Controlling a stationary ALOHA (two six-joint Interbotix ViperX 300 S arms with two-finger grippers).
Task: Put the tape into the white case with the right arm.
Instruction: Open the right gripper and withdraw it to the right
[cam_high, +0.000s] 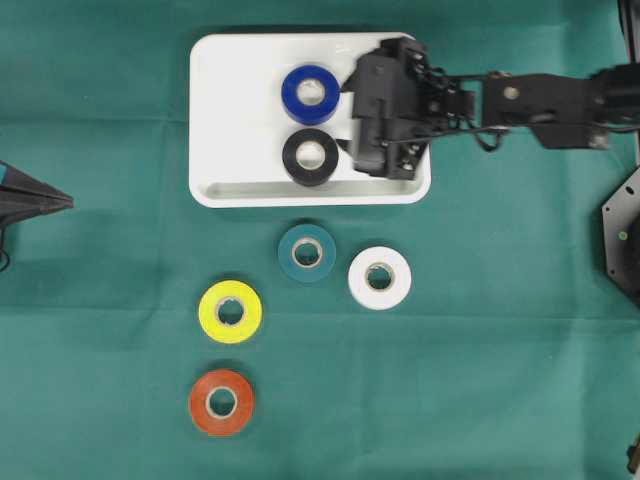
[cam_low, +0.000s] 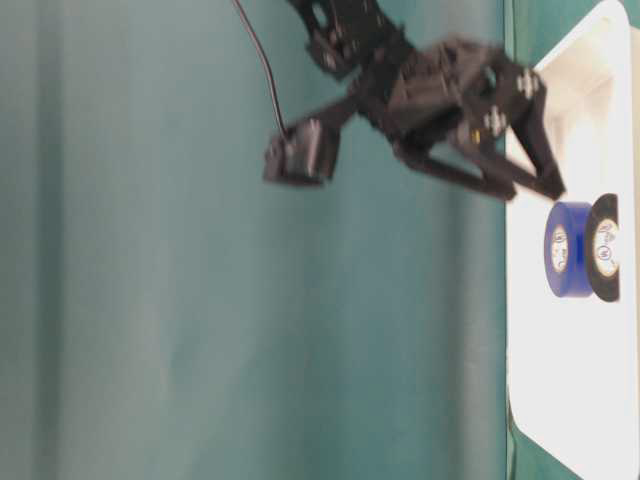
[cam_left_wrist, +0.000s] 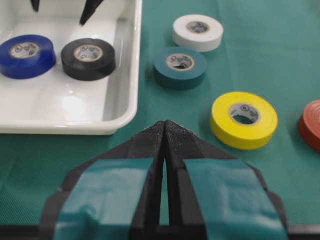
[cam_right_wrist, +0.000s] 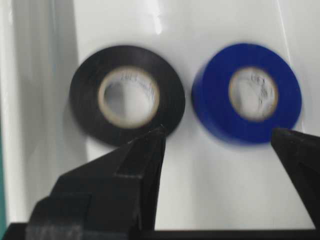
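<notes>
Overhead view shows you the white case (cam_high: 215, 120) with its long axis running left-right; the blue tape (cam_high: 310, 94) and black tape (cam_high: 310, 157) lie flat inside, holes up. Your right gripper (cam_right_wrist: 220, 137) hangs spread, grasping nothing; the left gripper (cam_left_wrist: 164, 131) is clenched.

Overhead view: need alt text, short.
The right gripper, jaws open, hangs over a white case holding a blue roll and a black roll. Teal, white, yellow and orange rolls lie on the green cloth below.
</notes>
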